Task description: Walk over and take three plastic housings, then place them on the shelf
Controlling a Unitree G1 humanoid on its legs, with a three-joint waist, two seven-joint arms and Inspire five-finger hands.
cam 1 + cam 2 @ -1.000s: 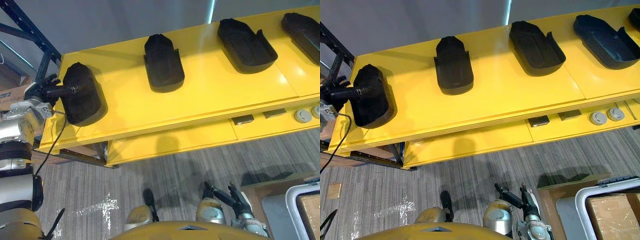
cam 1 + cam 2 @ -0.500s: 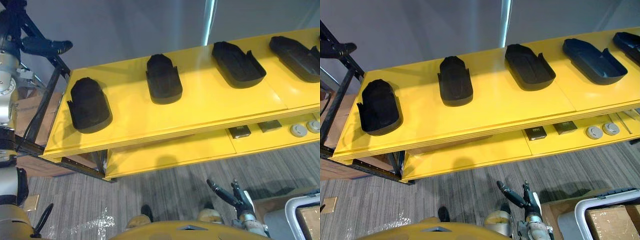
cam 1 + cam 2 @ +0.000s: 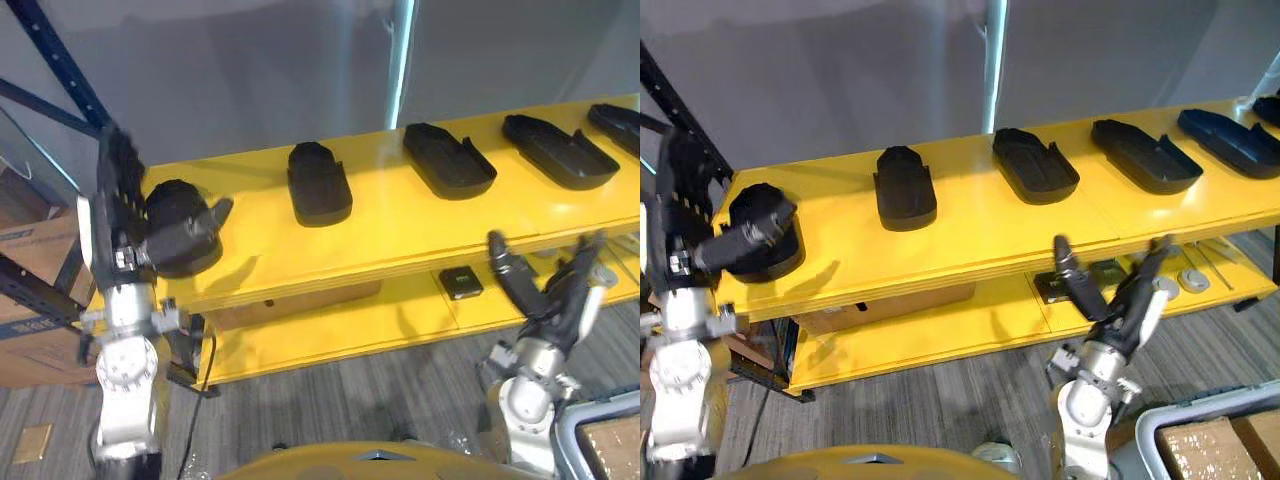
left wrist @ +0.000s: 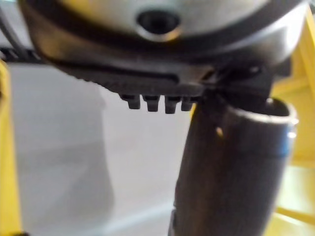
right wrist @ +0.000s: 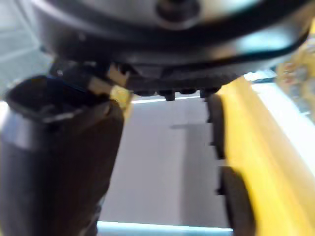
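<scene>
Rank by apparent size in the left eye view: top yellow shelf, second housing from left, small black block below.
1. top yellow shelf
2. second housing from left
3. small black block, clearly smallest

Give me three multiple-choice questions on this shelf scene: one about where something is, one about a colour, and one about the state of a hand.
1. Where do the black housings lie?
A. in a row on the shelf's top level
B. stacked in a drawer
C. hung on wall hooks

2. What colour is the shelf?
A. white
B. green
C. yellow

3. How is the right hand?
A. shut on a housing
B. open, holding nothing
C. curled into a fist

Answers:
1. A, as the housings lie side by side along the top board.
2. C, as both of its levels are bright yellow.
3. B, as its fingers and thumb spread apart in front of the shelf with nothing between them.
</scene>
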